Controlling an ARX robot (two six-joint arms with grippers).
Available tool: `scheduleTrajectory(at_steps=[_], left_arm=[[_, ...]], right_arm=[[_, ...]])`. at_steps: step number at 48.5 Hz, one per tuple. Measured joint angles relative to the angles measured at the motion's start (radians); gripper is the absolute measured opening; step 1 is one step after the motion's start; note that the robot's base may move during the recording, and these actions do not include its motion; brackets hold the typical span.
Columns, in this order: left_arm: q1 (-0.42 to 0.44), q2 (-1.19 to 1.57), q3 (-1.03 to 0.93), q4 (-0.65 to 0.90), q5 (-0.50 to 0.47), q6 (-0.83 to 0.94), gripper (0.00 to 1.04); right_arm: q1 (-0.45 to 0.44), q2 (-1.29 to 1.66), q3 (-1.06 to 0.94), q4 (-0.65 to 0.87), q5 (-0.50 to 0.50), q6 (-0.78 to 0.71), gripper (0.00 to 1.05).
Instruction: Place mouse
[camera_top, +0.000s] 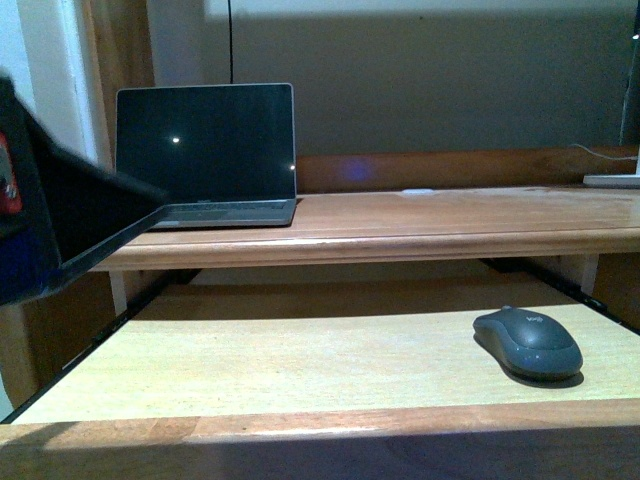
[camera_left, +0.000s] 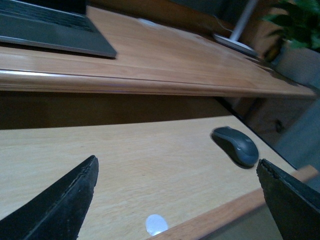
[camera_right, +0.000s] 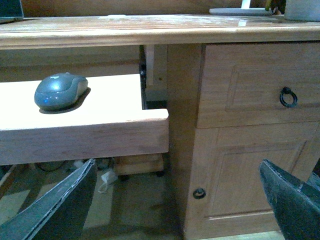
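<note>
The dark grey mouse (camera_top: 528, 342) lies on the pull-out keyboard shelf (camera_top: 280, 370), at its right side. It also shows in the left wrist view (camera_left: 235, 145) and in the right wrist view (camera_right: 60, 91). My left gripper (camera_left: 177, 200) is open and empty above the shelf's front edge, to the left of the mouse and apart from it. My right gripper (camera_right: 177, 205) is open and empty, low in front of the desk's cabinet, right of the shelf and below its level. A dark part of my left arm (camera_top: 60, 200) shows at the left of the front view.
An open laptop (camera_top: 205, 155) with a dark screen stands on the desk top (camera_top: 450, 215) at back left. A lamp base (camera_left: 235, 44) and a plant (camera_left: 295, 20) are at the desk's right. A drawer with a ring handle (camera_right: 288, 96) and a cabinet door (camera_right: 240, 185) are under the desk's right side.
</note>
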Motion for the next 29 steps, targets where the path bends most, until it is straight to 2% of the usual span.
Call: scheduleTrajectory(at_steps=[3,5,8,10,13,16,22,28,29], left_arm=[[-0.047,-0.130,-0.076,-0.050,-0.305,0.077,0.83],[-0.047,-0.200,-0.124,-0.050,-0.448,0.140,0.75],[-0.029,-0.251,-0.162,-0.044,-0.537,0.179,0.67],[-0.004,-0.283,-0.192,-0.038,-0.555,0.204,0.60],[0.023,-0.322,-0.246,-0.032,-0.536,0.229,0.47],[0.036,-0.340,-0.274,-0.031,-0.513,0.240,0.40],[0.074,-0.388,-0.333,-0.031,-0.476,0.252,0.22],[0.111,-0.446,-0.381,-0.031,-0.445,0.255,0.02],[0.117,-0.456,-0.390,-0.031,-0.440,0.258,0.03]], right_arm=[[0.000,0.000,0.000,0.000,0.000,0.000,0.97],[0.000,0.000,0.000,0.000,0.001,0.000,0.97],[0.000,0.000,0.000,0.000,0.000,0.000,0.97],[0.000,0.005,0.002,-0.008,-0.008,0.002,0.97],[0.015,0.082,0.045,-0.102,-0.056,0.026,0.97],[0.027,0.159,0.069,-0.087,-0.069,0.034,0.97],[0.042,0.372,0.154,0.077,-0.051,0.039,0.97],[0.056,0.656,0.341,0.288,-0.013,0.057,0.97],[0.064,0.703,0.375,0.315,0.004,0.056,0.97]])
